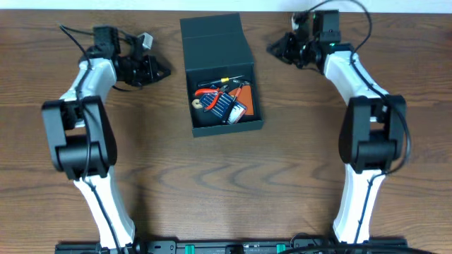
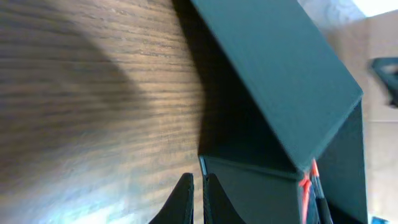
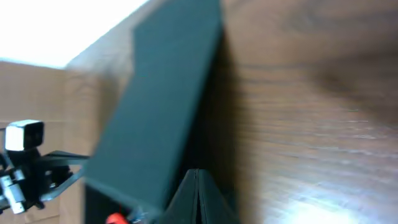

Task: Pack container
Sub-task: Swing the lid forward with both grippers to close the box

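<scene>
Dark teal-black container (image 1: pixel 224 120) — lid flap open, upright, tools inside

One container (image 1: pixel 227 127) is sitting on one surface (image 1: pixel 226 190), showing a single flap lid (image 1: pixel 212 39). Two arms are flanking it, one left arm (image 1: pixel 79 137) and one right arm (image 1: pixel 371 134), each carrying nothing. Inside, one heap of items (image 1: pixel 222 100) is lying, several showing orange-red parts — too jumbled for counting exactly.
</scene>
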